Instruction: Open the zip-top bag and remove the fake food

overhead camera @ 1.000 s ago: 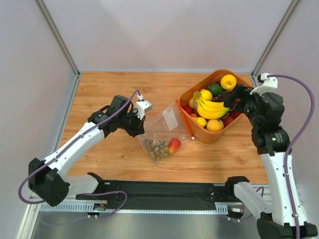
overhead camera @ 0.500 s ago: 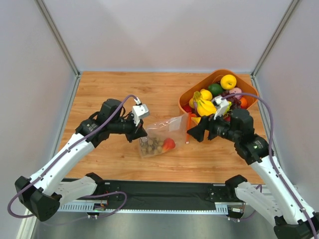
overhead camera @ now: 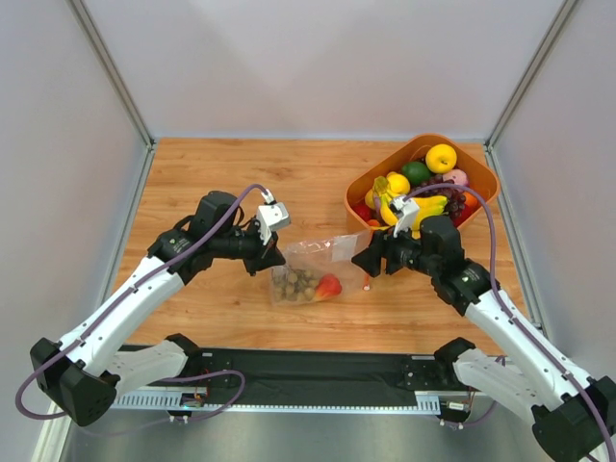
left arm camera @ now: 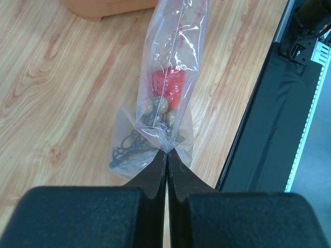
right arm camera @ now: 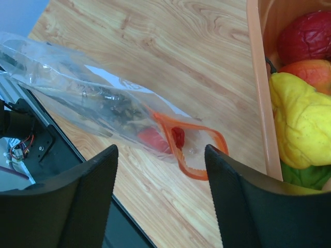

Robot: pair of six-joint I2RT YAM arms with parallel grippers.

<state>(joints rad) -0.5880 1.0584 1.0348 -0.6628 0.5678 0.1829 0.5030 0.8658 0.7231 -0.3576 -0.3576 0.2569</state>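
Overhead: finds zip-top bag [overhead camera: 313, 262] held off table [overhead camera: 221, 173] by left gripper [overhead camera: 272, 258], between it and right gripper [overhead camera: 369, 262]; cannot judge either gap. At left wrist: shows fingers [left arm camera: 150, 178] pinched tight on bag corner, fake food [left arm camera: 166, 90] blurred behind plastic. At right wrist: shows fingers [right arm camera: 90, 196] spread wide over zip strip [right arm camera: 181, 150], empty.

No text, brand, number or sign could be read in any of the views. The zip-top bag [overhead camera: 310, 268] carried a white patch [overhead camera: 344, 247] on its side that looked like a label, but it was too small and blurred to show any print.
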